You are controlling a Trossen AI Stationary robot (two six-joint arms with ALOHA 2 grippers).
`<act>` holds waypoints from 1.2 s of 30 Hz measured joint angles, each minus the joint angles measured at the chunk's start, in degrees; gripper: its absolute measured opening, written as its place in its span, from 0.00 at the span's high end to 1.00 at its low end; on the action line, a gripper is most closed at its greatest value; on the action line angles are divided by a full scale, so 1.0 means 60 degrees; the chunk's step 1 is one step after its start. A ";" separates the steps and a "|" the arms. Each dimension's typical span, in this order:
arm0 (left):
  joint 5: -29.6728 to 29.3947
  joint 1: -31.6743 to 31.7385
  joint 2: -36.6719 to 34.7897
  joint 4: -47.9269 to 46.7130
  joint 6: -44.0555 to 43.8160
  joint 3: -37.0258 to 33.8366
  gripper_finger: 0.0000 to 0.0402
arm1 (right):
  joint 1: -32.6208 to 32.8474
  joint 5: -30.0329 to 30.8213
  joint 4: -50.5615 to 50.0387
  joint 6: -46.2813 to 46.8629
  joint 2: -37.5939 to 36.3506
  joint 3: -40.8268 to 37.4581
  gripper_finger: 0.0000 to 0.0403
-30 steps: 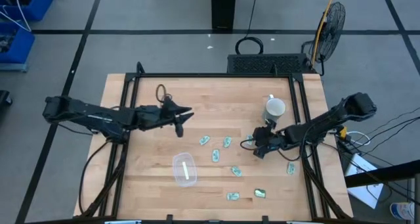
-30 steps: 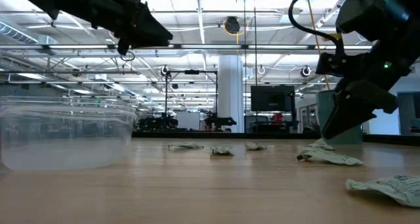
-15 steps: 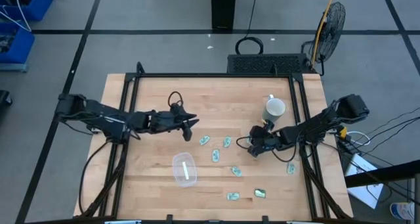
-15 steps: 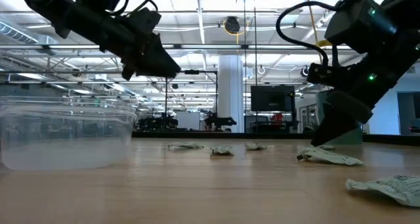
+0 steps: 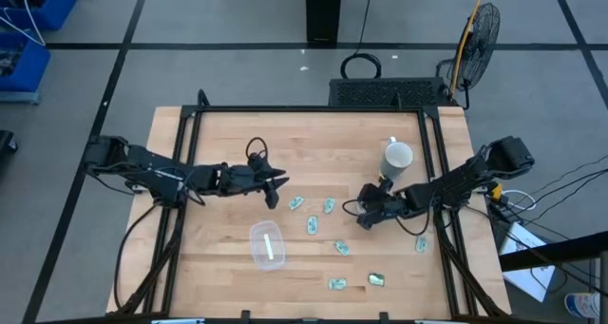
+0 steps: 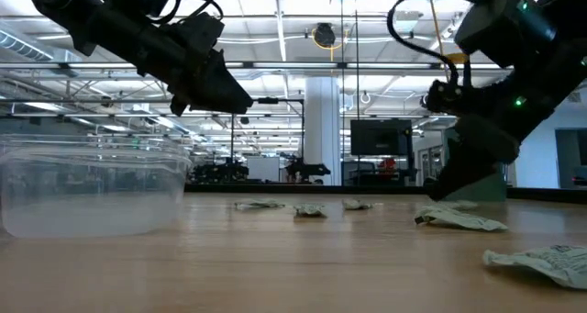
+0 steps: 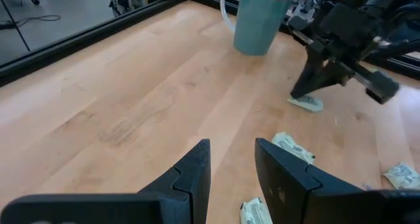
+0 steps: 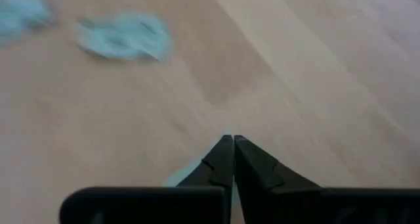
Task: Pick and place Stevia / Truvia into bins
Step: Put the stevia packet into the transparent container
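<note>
The Stevia / Truvia packets (image 5: 328, 206) lie scattered toward the desk's right near corner: light, limp paper, best pinched across a raised edge. The right tool (image 5: 363, 219), fingers together, sits low on the desk, with pale paper showing beside its tips; the left tool (image 5: 276, 182), slightly apart, hovers near the clear bin (image 5: 267, 245).

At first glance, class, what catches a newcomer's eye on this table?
Two dark arms reach inward over the wooden table: the left gripper open above bare wood, the right gripper shut, low just in front of the mug. Between and before them lie scattered pale green packets, and a clear bin near the front holds only a thin white strip.
</note>
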 joint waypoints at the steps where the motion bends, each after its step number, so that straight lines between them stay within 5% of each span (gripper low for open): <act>1: 0.0001 0.0000 -0.0004 0.0000 -0.0012 0.0000 0.69 | 0.0026 -0.0116 0.0546 -0.0235 -0.0006 0.0000 1.00; 6: -0.0033 0.0000 -0.0291 0.0023 -0.0001 -0.0007 0.69 | 0.0270 -0.0463 0.3476 -0.2174 -0.0009 0.0485 1.00; 11: -0.0824 0.0000 -0.1099 -0.0002 0.0309 -0.0007 0.69 | 0.0527 -0.0846 0.4017 -0.4169 0.0522 0.2161 1.00; 17: -0.2313 0.0000 -0.2533 -0.0493 0.0897 -0.0009 0.69 | 0.0597 -0.2131 0.4035 -0.5771 0.2603 0.4845 1.00; 23: -0.2444 0.0000 -0.3727 -0.1904 0.0749 -0.0004 0.69 | 0.0448 -0.3878 0.4013 -0.6282 0.5111 0.7287 1.00; 36: -0.2447 -0.0269 -0.4146 -0.4330 -0.0798 -0.0011 0.69 | 0.0070 -0.3364 0.3737 -0.6873 0.7014 0.8451 0.99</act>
